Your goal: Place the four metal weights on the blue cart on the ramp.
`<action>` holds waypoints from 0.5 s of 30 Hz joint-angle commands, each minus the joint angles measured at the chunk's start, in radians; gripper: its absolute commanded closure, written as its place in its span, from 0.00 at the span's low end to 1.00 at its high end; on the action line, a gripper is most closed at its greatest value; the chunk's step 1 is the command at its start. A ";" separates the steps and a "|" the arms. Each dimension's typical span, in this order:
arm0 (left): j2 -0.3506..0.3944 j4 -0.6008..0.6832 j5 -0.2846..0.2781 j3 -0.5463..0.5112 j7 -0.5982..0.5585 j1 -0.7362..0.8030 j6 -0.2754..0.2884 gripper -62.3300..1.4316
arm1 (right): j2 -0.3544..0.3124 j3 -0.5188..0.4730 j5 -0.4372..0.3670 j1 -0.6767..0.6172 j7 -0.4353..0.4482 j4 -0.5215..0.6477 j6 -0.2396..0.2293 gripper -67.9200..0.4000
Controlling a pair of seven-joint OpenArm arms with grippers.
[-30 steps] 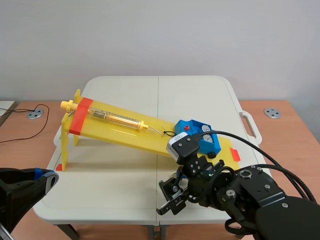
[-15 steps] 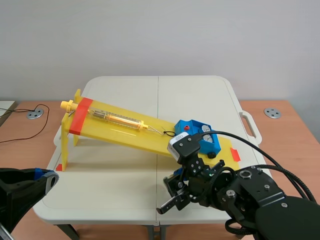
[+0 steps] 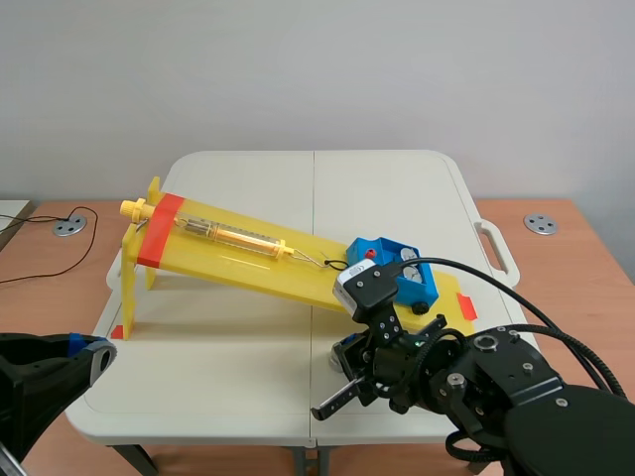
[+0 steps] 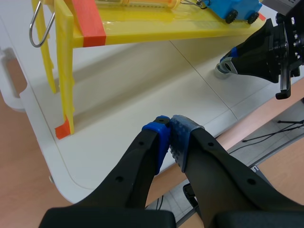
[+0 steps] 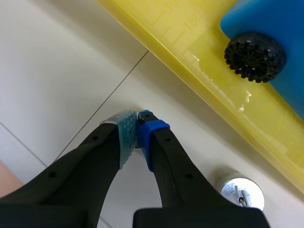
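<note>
One metal weight (image 5: 239,190) stands on the white table (image 5: 57,61) just beside the right claw (image 5: 137,127), outside its blue-padded finger, and more weights (image 3: 408,266) sit on the blue cart (image 3: 392,260), which rests at the low end of the yellow ramp (image 3: 248,260) just ahead of that claw. The right claw is clenched, pads pressed together and tips down at the table near the ramp's edge; whether anything thin is caught between them I cannot tell. The left claw (image 4: 170,137) is clenched on nothing over the table's near edge, with the ramp's legs well ahead of it.
</note>
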State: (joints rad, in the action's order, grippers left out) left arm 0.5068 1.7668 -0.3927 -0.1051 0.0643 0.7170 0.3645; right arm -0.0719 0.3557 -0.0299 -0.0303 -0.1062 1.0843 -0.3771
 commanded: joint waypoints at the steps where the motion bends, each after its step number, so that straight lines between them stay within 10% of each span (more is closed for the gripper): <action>1: 0.010 0.032 -0.031 -0.008 -0.090 -0.022 0.024 0.93 | 0.016 0.006 -0.022 0.083 0.022 0.004 0.045 0.98; 15: 0.010 0.032 -0.031 -0.008 -0.090 -0.022 0.024 0.93 | -0.006 0.005 -0.050 0.048 0.001 0.096 0.023 0.98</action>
State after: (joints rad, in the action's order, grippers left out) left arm 0.5068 1.7668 -0.3927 -0.1051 0.0643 0.7170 0.3645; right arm -0.0723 0.3557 -0.0319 -0.0326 -0.1188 1.0954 -0.3740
